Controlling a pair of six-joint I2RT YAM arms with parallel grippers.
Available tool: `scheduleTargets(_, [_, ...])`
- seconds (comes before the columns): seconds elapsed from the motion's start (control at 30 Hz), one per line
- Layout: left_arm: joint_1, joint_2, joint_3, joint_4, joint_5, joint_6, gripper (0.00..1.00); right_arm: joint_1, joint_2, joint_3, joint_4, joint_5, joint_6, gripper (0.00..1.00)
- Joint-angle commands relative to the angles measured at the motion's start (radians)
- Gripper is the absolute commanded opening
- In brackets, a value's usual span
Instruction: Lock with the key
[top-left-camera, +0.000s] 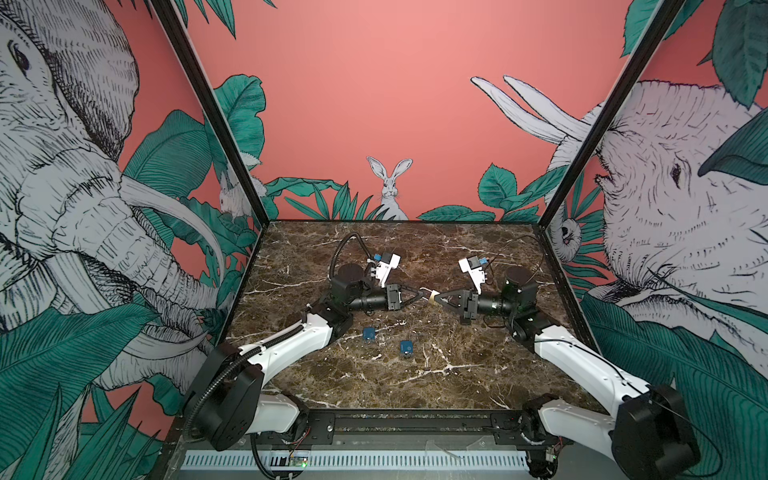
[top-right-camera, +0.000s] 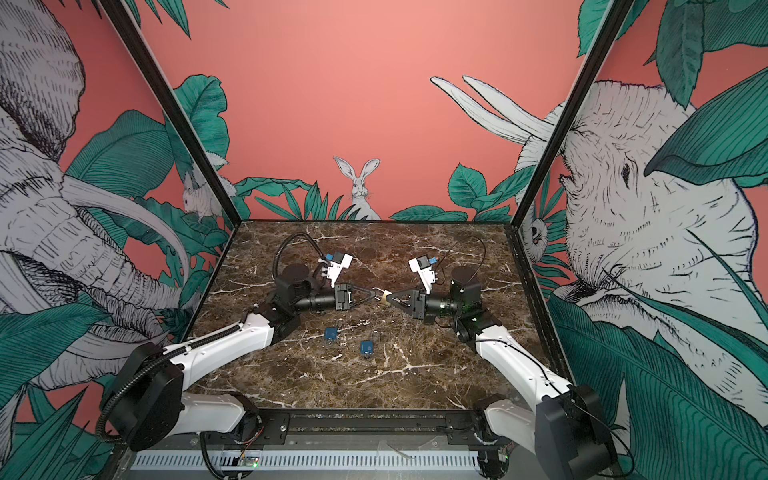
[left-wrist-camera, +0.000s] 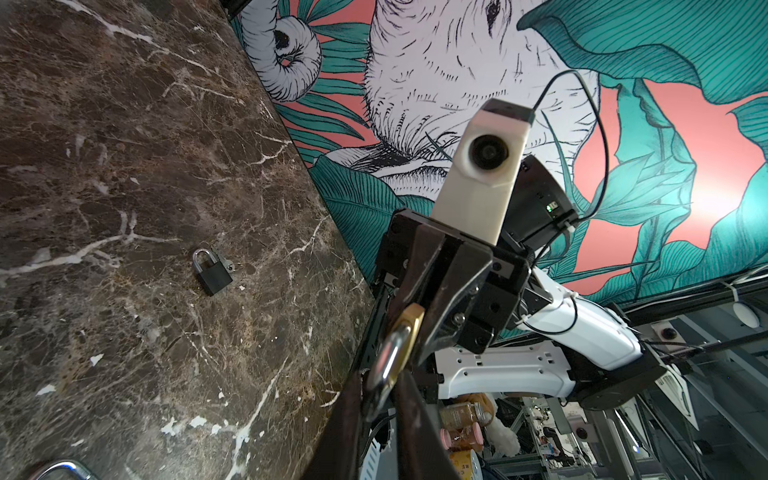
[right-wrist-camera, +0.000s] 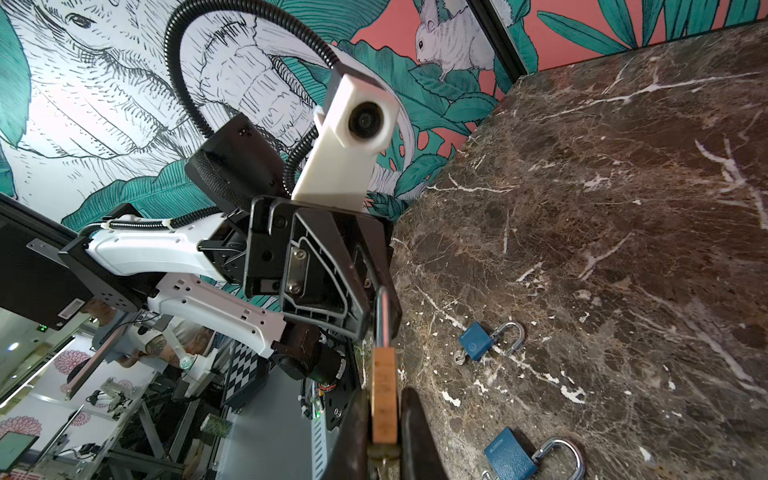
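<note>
A brass padlock (top-left-camera: 432, 298) (top-right-camera: 386, 298) hangs above the middle of the marble table, held between both arms. My right gripper (right-wrist-camera: 383, 415) (top-left-camera: 437, 300) is shut on its brass body (right-wrist-camera: 383, 390). My left gripper (left-wrist-camera: 380, 395) (top-left-camera: 421, 294) is shut on its steel shackle (left-wrist-camera: 390, 361) (right-wrist-camera: 382, 316), fingers on either side of the loop. Something dull shows under the body between the right fingers; I cannot tell whether it is the key.
Two blue padlocks (top-left-camera: 368, 334) (top-left-camera: 406, 348) lie on the table in front of the grippers, shown in the right wrist view (right-wrist-camera: 476, 340) (right-wrist-camera: 509, 459) with steel shackles. A black padlock (left-wrist-camera: 212, 272) lies flat on the marble. Patterned walls enclose three sides.
</note>
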Motion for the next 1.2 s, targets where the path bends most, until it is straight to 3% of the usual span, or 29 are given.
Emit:
scheduleTargets(0.0, [0.0, -0.03, -0.006, 0.035, 0.007, 0.006, 0.14, -0.002, 0.005, 0.017, 0.056, -0.045, -0.001, 0.0])
scheduleTargets(0.4, [0.0, -0.03, 0.001, 0.03, 0.002, 0.012, 0.12, -0.004, 0.036, 0.024, 0.043, -0.061, -0.021, 0.0])
scheduleTargets(0.43, [0.0, -0.028, 0.001, 0.031, 0.003, 0.015, 0.09, -0.003, 0.039, 0.027, 0.044, -0.062, -0.021, 0.0])
scheduleTargets(0.47, [0.0, -0.026, 0.0, 0.029, 0.005, 0.016, 0.0, -0.004, 0.04, 0.029, 0.047, -0.062, -0.019, 0.0])
scheduleTargets(0.73, [0.0, -0.013, -0.02, 0.055, -0.012, 0.031, 0.0, -0.007, 0.064, 0.032, 0.151, -0.073, 0.066, 0.0])
scheduleTargets(0.9, [0.007, -0.005, -0.086, 0.198, -0.082, -0.078, 0.0, -0.008, 0.08, 0.028, 0.195, -0.044, 0.116, 0.0])
scheduleTargets(1.03, [0.016, -0.001, -0.165, 0.404, -0.189, -0.219, 0.0, -0.008, 0.089, 0.002, 0.272, -0.039, 0.159, 0.17])
scheduleTargets(1.17, [0.017, 0.009, -0.177, 0.507, -0.24, -0.283, 0.0, -0.008, 0.085, -0.01, 0.302, -0.035, 0.173, 0.19])
